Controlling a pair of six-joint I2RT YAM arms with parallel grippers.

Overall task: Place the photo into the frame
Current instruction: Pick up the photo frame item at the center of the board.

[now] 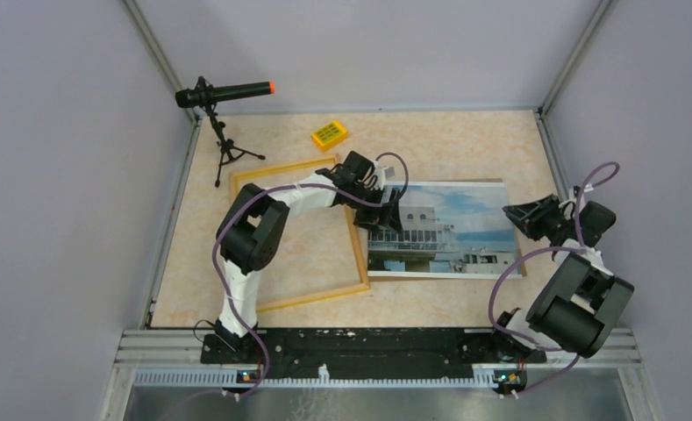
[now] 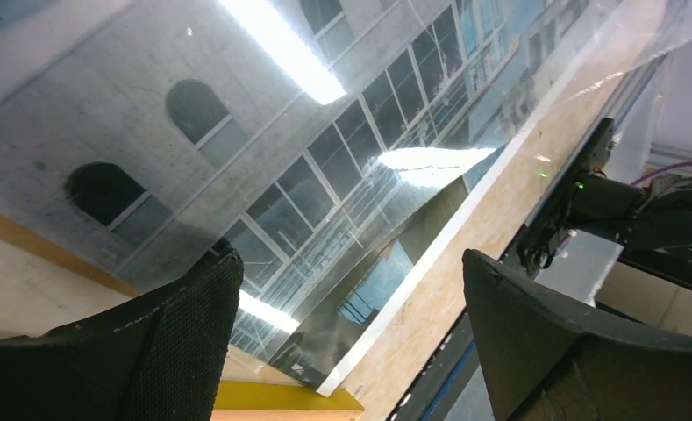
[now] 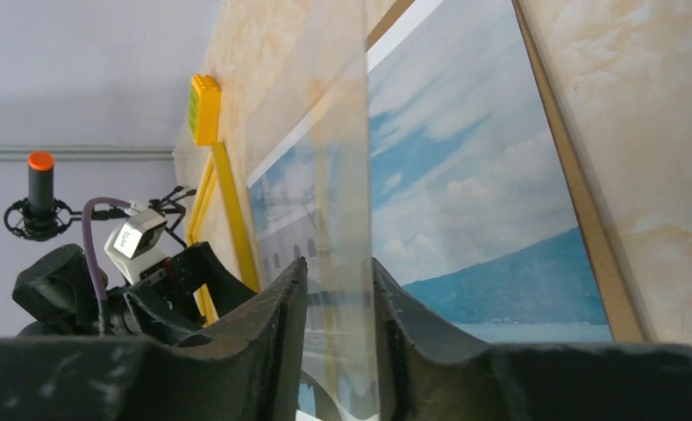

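Photo vs right claw: the photo lies flat, picture side up, just right of the frame. The right claw sits low at its right short edge.
Right claw: narrow, with the edge of a clear sheet running between the fingers. Honestly can't tell if it's pinched or only straddled.
Photo vs left claw: the left claw hangs over the photo's left edge, spread wide, nothing in it. The print's near corner shows between its fingers in the wrist view.
Frame: flat on the tabletop, skewed, its right rail right next to the photo. Touching or not, no idea.
Hard to see: light glare on the sheet washes out some of the building, and the left arm covers part of the frame's right rail.
Under the photo: brown cardboard board, only a thin strip showing.
Materials: thin yellowish wood rails, white-bordered print, pale marbled tabletop, black claw pads with a fine mesh texture.
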